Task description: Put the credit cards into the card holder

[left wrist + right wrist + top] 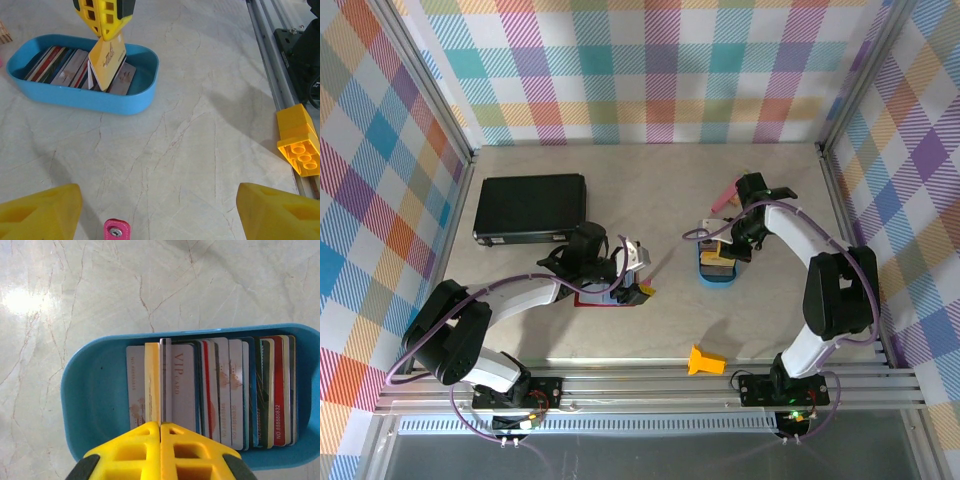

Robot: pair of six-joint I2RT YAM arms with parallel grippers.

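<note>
Card holder [592, 299] mostly beneath left arm [530, 293]

The credit cards [225, 390] stand in the tray [90, 390], right of the card holder [592, 299].

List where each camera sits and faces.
Top external: above and behind, looking down at the table; left arm and right arm show.
Left wrist: low, facing across toward the blue tray; open left gripper at the bottom corners.
Right wrist: straight down into the tray; shut right gripper pinching a gold-tan card.
Shared: both wrist views show tray and that card.
</note>
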